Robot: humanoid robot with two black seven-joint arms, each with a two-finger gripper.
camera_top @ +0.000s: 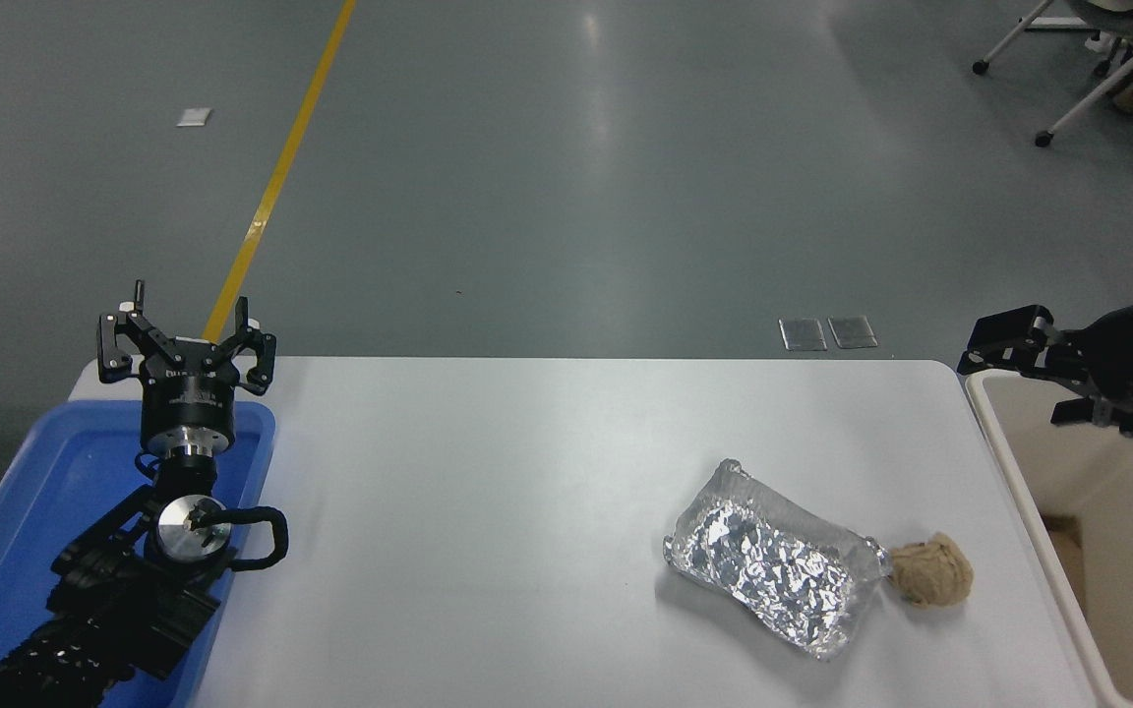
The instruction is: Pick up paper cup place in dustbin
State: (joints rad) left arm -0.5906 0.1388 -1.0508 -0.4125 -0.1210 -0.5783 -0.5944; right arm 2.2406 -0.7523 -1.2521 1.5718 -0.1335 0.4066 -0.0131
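Observation:
The paper cup is not in view anywhere. The dustbin [1107, 472], a large cream bin, stands off the table's right end, partly cut off by the picture edge. My right gripper [1014, 385] comes in from the right edge and hovers over the bin's far left corner. It is open and holds nothing. My left gripper [185, 336] is parked at the lower left above the blue tray [45, 482], open and empty.
A crumpled foil bag [773, 565] lies on the white table [488, 472] at the right front, with a crumpled brown paper ball [932, 583] touching its right end. Wheeled chair legs [1078, 88] stand on the floor at the far right.

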